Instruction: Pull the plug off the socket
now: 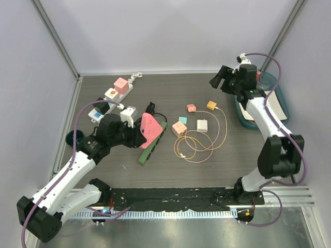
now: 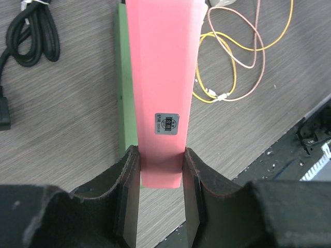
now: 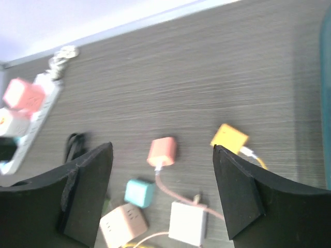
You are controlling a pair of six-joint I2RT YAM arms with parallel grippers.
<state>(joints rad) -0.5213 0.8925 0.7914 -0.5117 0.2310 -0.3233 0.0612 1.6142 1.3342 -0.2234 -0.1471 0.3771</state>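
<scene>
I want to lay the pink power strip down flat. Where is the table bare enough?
Bare table runs along the back wall, between the white power strip and the right gripper. Another patch lies front right, between the cable coil and the right arm's base. The middle is crowded with chargers, the left with the green power strip.

I'm seeing loose charger cubes mid-table (image 1: 170,93): pink cube (image 1: 191,108) and orange cube (image 1: 211,105) at the back, teal cube (image 1: 181,120), peach cube (image 1: 179,129) and white cube (image 1: 202,125) nearer. The yellow and pink cables (image 2: 220,96) coil just in front. A teal tray (image 1: 244,123) sits far right.
</scene>
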